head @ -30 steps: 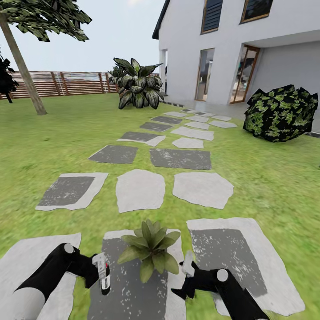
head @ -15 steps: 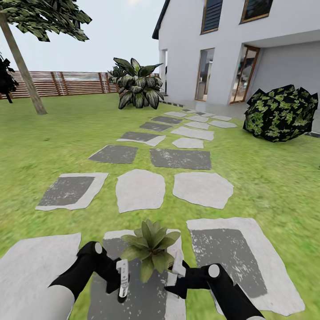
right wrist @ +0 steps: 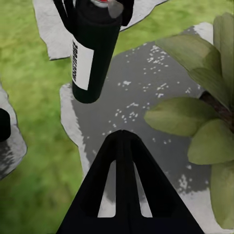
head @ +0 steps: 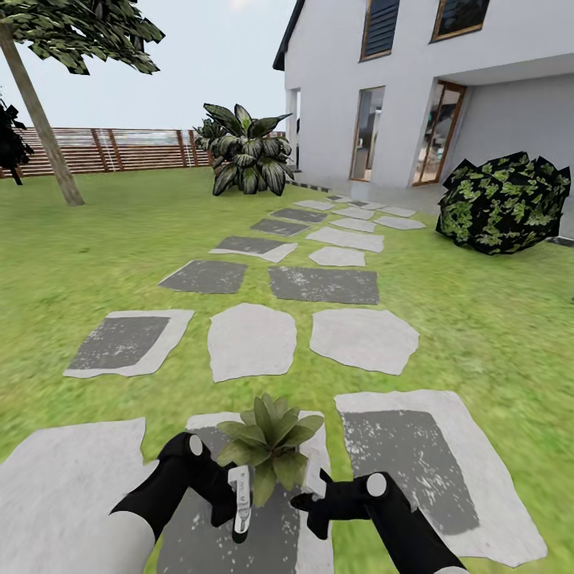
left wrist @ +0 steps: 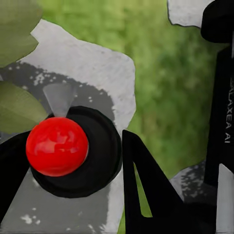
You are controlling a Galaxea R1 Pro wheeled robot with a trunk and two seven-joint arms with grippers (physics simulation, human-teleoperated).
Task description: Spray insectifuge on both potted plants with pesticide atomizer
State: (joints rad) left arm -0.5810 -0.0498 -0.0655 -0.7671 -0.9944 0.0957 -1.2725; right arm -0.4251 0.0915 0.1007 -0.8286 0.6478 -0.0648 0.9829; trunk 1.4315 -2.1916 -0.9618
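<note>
One potted plant, a rosette of pointed green leaves, stands on a grey stepping stone just in front of me; its leaves hide the pot. My left gripper is shut on the pesticide atomizer, a slim dark bottle with a pale label, held upright just left of the plant. In the left wrist view the atomizer's red top sits between the black fingers. The right wrist view shows the atomizer beside the plant's leaves. My right gripper is shut and empty, just right of the plant.
Grey stepping stones lead across the lawn to a white house. A round dark bush sits at the right, a large broad-leaved plant far ahead, and a tree and brown fence at the left.
My left gripper has carried the atomizer to the right, up close to the plant. The right gripper has shifted a little left.
</note>
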